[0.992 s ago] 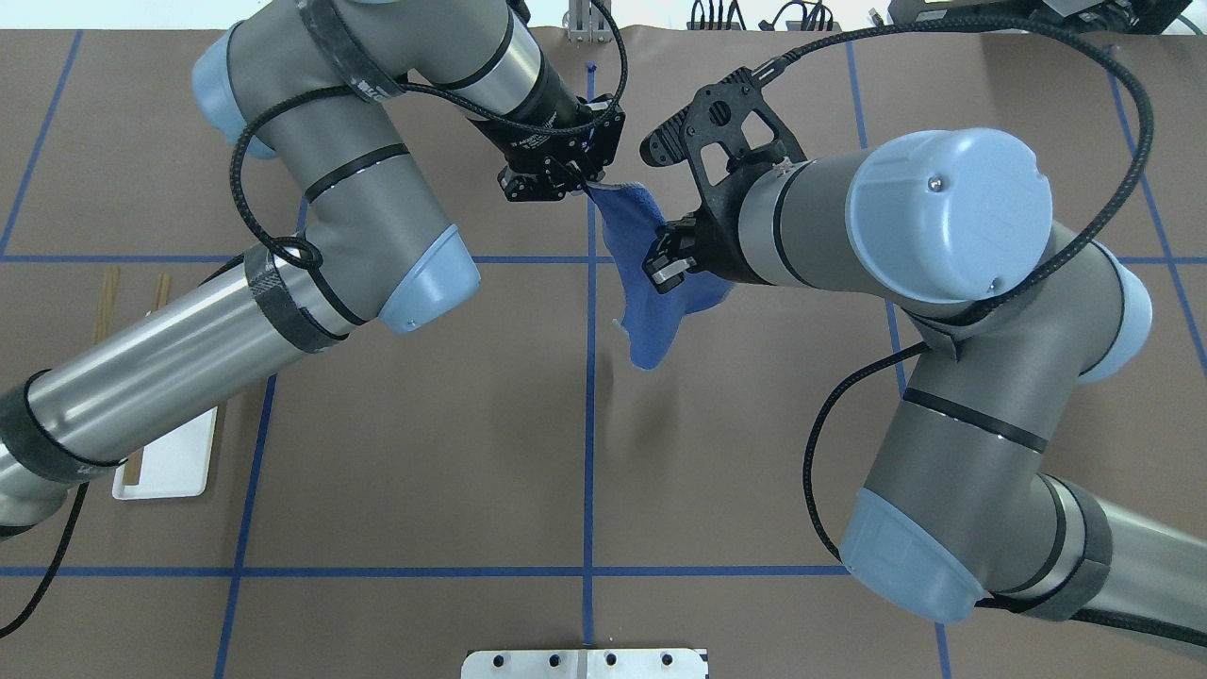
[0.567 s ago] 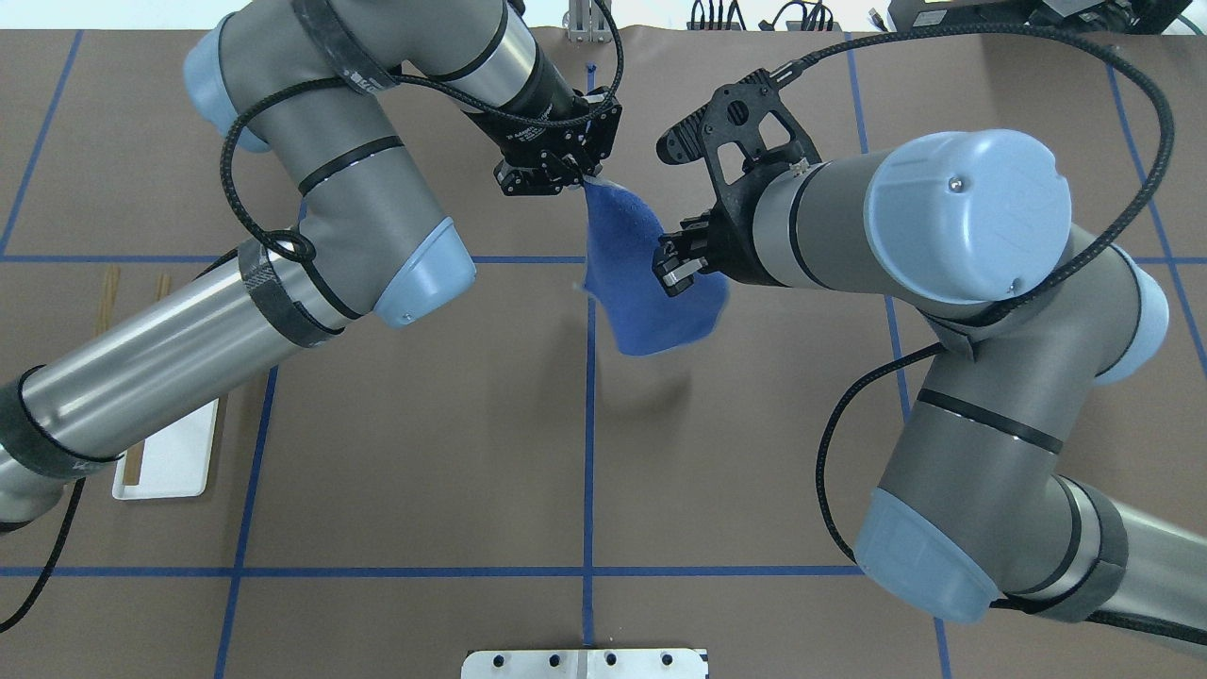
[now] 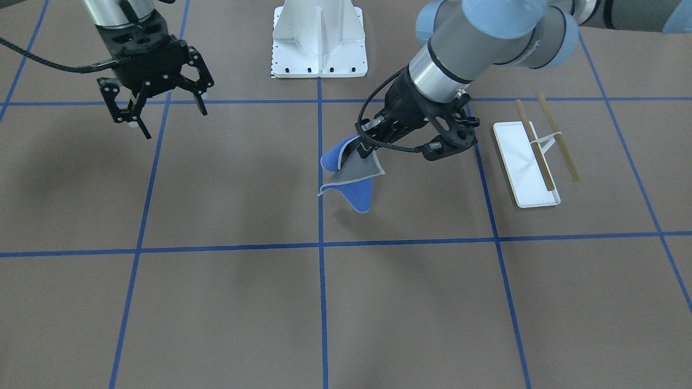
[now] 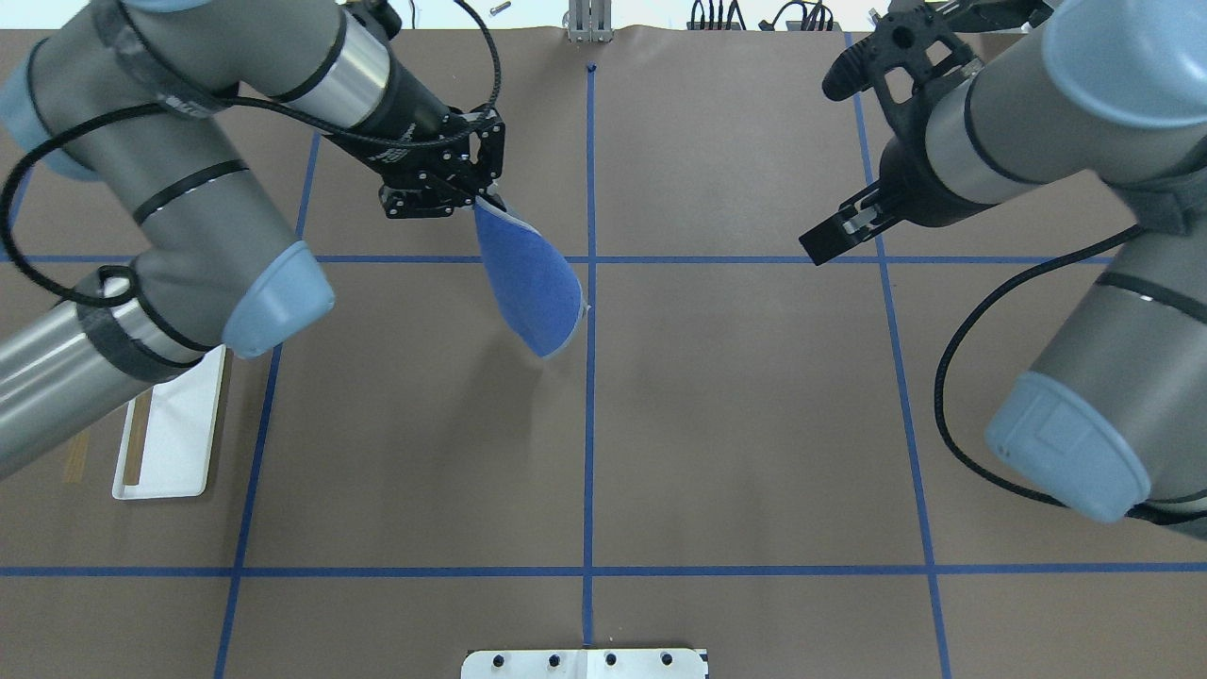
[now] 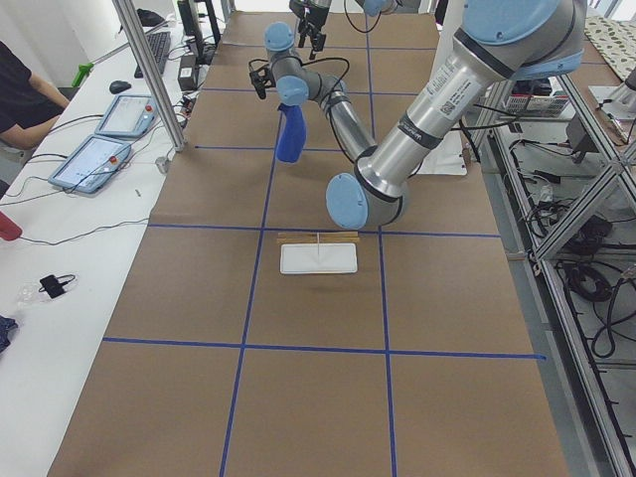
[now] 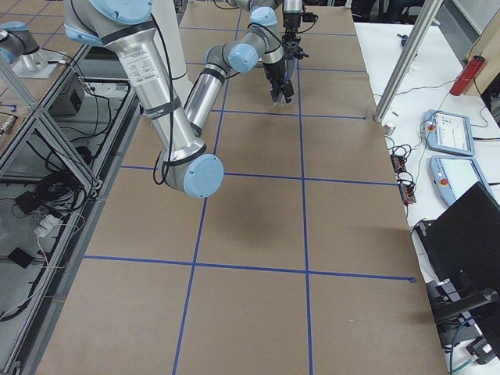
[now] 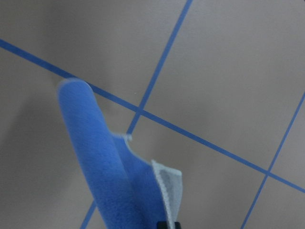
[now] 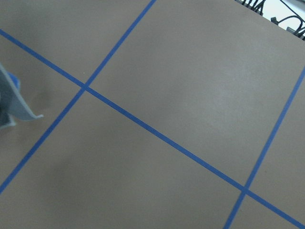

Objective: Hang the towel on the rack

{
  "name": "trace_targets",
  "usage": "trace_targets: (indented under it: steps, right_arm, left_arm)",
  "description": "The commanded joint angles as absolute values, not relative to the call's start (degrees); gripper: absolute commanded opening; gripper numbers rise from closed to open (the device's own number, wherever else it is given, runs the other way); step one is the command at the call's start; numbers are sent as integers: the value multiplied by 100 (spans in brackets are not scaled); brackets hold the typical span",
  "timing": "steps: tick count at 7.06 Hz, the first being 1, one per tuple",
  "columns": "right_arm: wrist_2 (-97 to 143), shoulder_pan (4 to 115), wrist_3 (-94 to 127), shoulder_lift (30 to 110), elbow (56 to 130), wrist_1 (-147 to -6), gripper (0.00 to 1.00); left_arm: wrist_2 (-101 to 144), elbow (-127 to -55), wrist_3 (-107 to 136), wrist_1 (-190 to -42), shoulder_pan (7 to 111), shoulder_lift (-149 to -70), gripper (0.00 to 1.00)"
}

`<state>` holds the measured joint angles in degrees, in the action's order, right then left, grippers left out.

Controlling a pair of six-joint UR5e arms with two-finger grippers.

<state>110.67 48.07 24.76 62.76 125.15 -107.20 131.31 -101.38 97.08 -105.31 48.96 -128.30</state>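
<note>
The towel hangs in the air from one corner, a little to the left of the table's centre line and over the far half of the table. It droops in a loose fold. From overhead its bright blue side shows. From across the table the grey side shows too, with the pale stitched edge around it and a blue tip at the bottom. Its shadow lies on the brown surface below it, so it hangs clear of the table.

My left gripper is closed on that top corner, and its fingers pinch the cloth. My left wrist camera looks down the hanging fold to the blue tape lines beneath.

My right gripper is spread wide with nothing between its fingers. It hangs above the table far out on the right, well apart from the towel. My right wrist camera catches only a sliver of the towel's edge at the left border of its view.

The rack stands on the left, nearer to me than the towel and well apart from it. Its white tray lies flat on the table, a thin white upright rises from it, and two brown rods run side by side along its length. From overhead my left forearm covers part of it.

The white bolted pedestal sits at the near edge on the centre line.
</note>
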Motion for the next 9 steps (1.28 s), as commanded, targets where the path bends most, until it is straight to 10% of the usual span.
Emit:
trace_targets:
  steps: [1, 9]
  right_arm:
    - [12045, 5647, 2294, 6354, 12490, -11597, 100]
    - [13043, 6346, 2303, 6671, 12041, -12138, 100]
  left_arm:
    - [13157, -11026, 9442, -10460, 5185, -11992, 0]
    - [13113, -12252, 5532, -10134, 6520, -8194, 0]
